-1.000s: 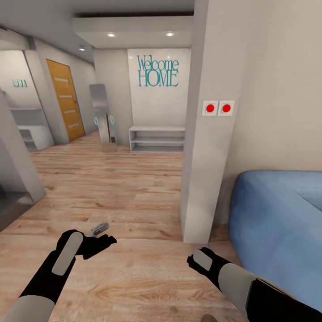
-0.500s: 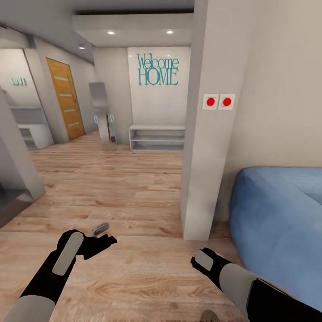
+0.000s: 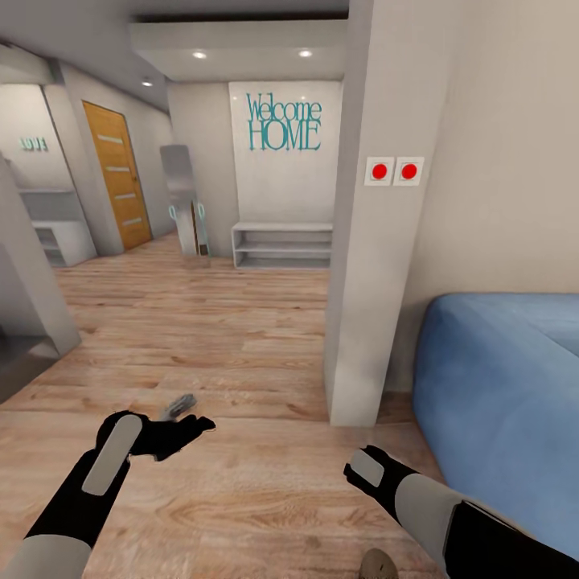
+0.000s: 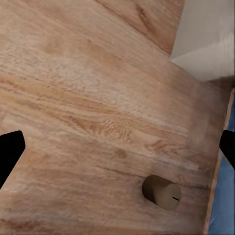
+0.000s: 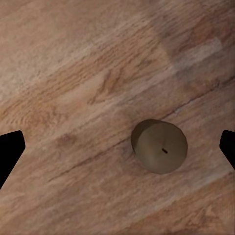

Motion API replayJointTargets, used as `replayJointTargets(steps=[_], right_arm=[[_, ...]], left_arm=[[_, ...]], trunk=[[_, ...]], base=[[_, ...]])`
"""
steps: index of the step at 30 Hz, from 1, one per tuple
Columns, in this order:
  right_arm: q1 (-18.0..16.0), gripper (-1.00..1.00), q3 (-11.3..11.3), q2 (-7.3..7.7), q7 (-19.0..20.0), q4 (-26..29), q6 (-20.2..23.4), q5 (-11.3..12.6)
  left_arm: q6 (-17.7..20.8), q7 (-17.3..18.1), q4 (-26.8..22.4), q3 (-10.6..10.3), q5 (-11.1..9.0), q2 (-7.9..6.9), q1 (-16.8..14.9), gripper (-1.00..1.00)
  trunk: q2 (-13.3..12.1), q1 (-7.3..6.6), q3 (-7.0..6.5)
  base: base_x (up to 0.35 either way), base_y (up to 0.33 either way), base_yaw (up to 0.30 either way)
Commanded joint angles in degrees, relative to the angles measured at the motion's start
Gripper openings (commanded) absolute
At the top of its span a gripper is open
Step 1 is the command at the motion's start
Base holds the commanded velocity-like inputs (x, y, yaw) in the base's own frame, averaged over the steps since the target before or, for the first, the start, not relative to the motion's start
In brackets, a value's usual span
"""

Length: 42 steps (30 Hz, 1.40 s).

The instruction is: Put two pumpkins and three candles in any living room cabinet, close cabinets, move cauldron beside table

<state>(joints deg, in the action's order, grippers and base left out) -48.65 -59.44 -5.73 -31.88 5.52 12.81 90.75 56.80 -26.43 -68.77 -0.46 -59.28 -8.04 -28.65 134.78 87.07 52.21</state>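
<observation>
Candle [image 5: 160, 146] is what we have nearest: one squat beige cylinder standing upright on the wood floor [image 3: 241, 346], below our right gripper [image 5: 117, 147], whose jaws are spread wide with nothing between them. The same candle shows in the left wrist view [image 4: 161, 192] and as a sliver at the bottom edge of the head view, close to the blue sofa [image 3: 507, 386]. Our left gripper [image 4: 117, 147] also hangs with jaws wide apart and holds nothing. Ahead we see a pale pillar [image 3: 362, 241] and a hallway with an orange door [image 3: 119, 185]. We judge the task far from finished: this candle is still on the floor, and we see nothing here to tell us about the pumpkins, other candles, cabinet or cauldron.
</observation>
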Motion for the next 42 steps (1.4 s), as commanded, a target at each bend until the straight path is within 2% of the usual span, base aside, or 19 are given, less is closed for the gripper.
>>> replayJointTargets(steps=[1,2,5,7,8,10,12,14,18,21,29,36,42], right_arm=[[0.0,1.0,-0.3,0.01,-0.2,0.1,0.3,0.0],[0.0,1.0,-0.3,0.01,-0.2,0.1,0.3,0.0],[0.0,1.0,-0.3,0.01,0.1,0.1,0.2,0.0],[0.0,1.0,-0.3,0.01,0.3,0.2,0.1,0.0],[0.0,1.0,-0.3,0.01,0.4,0.2,0.0,0.0],[0.0,1.0,-0.3,0.01,0.4,0.2,0.0,0.0],[0.0,1.0,-0.3,0.01,0.5,0.3,0.0,0.0],[0.0,1.0,-0.3,0.01,0.5,0.3,-0.1,0.0],[0.0,1.0,-0.3,0.1,0.4,0.1,-0.1,0.0],[0.0,1.0,-0.2,0.76,0.1,0.0,-0.1,0.0],[0.0,1.0,-0.2,1.59,0.1,0.0,-0.1,0.0],[0.0,1.0,-0.2,1.68,0.1,0.0,-0.1,0.0],[0.0,1.0,-0.2,1.68,0.1,0.0,-0.1,0.0]], left_arm=[[0.1,0.0,-0.6,-0.2,-4.3,-1.22,0.0,1.0],[0.2,0.3,-0.9,-0.3,-6.3,-2.02,0.1,1.0],[0.2,1.7,-2.1,-0.9,-18.5,-7.85,0.2,1.0],[0.2,2.6,-2.4,-1.1,-25.4,-10.8,0.3,1.0],[0.2,2.9,-2.4,-1.2,-26.8,-11.27,0.3,1.0],[0.2,3.7,-2.5,-1.3,-30.9,-12.38,0.3,1.0],[0.3,4.7,-2.6,-1.6,-32.7,-12.85,0.4,1.0],[0.3,5.8,-2.6,-1.7,-33.4,-13.04,0.4,1.0],[0.4,10.3,-2.6,-1.9,-33.9,-13.27,0.6,1.0],[0.5,13.5,-2.6,-1.9,-34.0,-13.47,1.0,1.0],[0.4,20.9,-2.6,-1.9,-34.1,-14.86,2.4,1.0],[0.4,23.1,-2.5,-1.9,-34.1,-15.39,2.8,1.0],[0.4,23.3,-2.5,-1.9,-34.2,-15.43,2.9,1.0]], trunk=[[0.4,0.22,0.24],[0.8,0.44,0.42],[2.0,1.09,0.96],[2.8,1.53,1.32],[3.2,1.75,1.5],[4.1,2.19,1.86],[4.9,2.63,2.22],[5.7,3.07,2.58],[7.3,3.95,3.3],[8.5,4.61,3.83],[8.6,4.81,5.61],[8.6,4.84,5.83],[8.7,4.99,7.16]], base=[[0.0,0.0,0.0],[0.0,0.0,0.0],[0.0,0.0,0.0],[0.0,0.0,0.0],[0.0,0.0,0.0],[0.0,0.0,0.0],[0.0,0.0,0.0],[0.0,0.0,0.0],[0.0,0.0,0.0],[0.0,0.0,0.0],[0.0,0.0,0.0],[0.0,0.0,0.0],[0.0,0.0,0.0]])
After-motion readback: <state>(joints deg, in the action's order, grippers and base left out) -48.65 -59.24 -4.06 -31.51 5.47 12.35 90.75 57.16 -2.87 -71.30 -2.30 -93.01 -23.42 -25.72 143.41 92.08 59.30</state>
